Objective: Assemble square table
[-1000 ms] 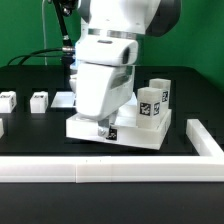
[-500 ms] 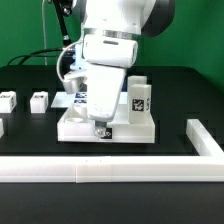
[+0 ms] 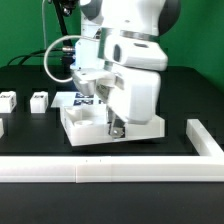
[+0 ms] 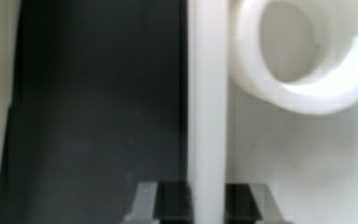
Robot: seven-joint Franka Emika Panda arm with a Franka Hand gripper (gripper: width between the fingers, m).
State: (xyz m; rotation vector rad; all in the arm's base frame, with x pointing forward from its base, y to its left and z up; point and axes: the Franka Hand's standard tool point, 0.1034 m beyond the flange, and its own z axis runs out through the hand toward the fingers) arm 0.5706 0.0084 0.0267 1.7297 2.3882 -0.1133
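Pinching the raised rim (image 4: 208,100) of the table top (image 3: 85,130) with my tool (image 3: 113,130), I have the jaws drawn tight on that thin wall, one of my fingers (image 4: 158,205) on each side, with a round corner socket (image 4: 309,55) just beside the grip. The top lies flat on the counter (image 3: 30,130) at the middle of the exterior view. Two loose legs (image 3: 39,100) sit well apart from it, at about nine o'clock. I judge the job to be half done: those legs are not yet fitted, but two others already stand in their sockets. My own arm is now in front of the top's two o'clock part, where the two fitted legs stand.
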